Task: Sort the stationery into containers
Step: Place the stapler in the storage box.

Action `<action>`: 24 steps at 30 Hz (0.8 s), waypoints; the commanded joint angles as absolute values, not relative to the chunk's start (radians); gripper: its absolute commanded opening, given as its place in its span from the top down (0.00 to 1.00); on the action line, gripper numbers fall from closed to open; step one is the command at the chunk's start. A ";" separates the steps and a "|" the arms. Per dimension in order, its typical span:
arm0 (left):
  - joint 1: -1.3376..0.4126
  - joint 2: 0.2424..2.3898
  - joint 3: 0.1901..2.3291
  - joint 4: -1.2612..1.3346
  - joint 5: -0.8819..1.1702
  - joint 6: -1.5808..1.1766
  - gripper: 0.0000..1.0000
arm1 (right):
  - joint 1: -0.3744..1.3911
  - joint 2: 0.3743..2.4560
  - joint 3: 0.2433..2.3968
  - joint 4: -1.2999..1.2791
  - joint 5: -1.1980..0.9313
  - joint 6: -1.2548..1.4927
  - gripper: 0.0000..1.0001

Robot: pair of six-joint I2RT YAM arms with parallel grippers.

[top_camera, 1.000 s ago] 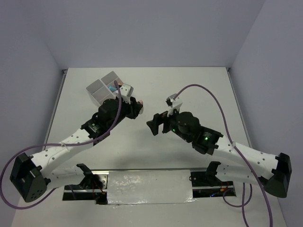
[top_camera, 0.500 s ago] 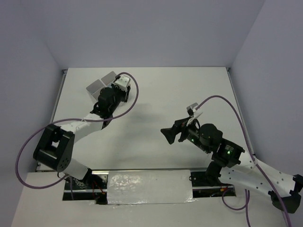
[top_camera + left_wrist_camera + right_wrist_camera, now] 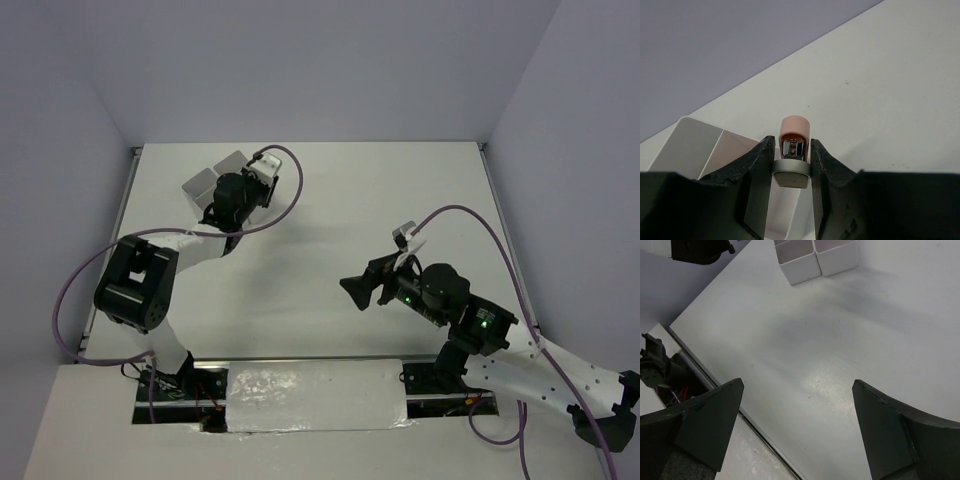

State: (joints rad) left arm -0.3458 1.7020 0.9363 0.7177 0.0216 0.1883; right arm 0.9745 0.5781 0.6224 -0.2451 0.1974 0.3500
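**While the left gripper [image 3: 791,145] pinches a stapler [image 3: 793,127], the right gripper [image 3: 797,384] hangs wide open**

From the left wrist view the stapler is a stubby one with a peachy-pink top and a grey base. It's clamped between the jaws with one end poking out past the fingertips, just above an edge of the white container block [image 3: 695,145]. Right gripper's well apart from the block, over bare table [image 3: 840,330] — fingers spread wide.

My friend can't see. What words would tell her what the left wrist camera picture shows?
The left end effector grips a stubby pink-topped stapler just above the white containers. Behind them lie a white table and a grey-purple wall.
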 commanded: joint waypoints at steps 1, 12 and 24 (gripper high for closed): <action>-0.316 1.700 0.953 0.815 0.066 0.227 1.00 | 0.971 0.592 0.627 -0.230 0.190 0.341 0.02; -0.275 1.747 0.974 0.786 0.091 0.235 1.00 | 0.973 0.618 0.632 -0.230 0.178 0.334 0.02; -0.275 1.789 0.963 0.787 0.058 0.241 1.00 | 0.973 0.598 0.635 -0.250 0.170 0.330 0.02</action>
State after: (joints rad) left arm -0.2783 1.7794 0.9428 0.7177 0.0563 0.2108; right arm 0.9745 0.6155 0.6224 -0.2497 0.1753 0.3431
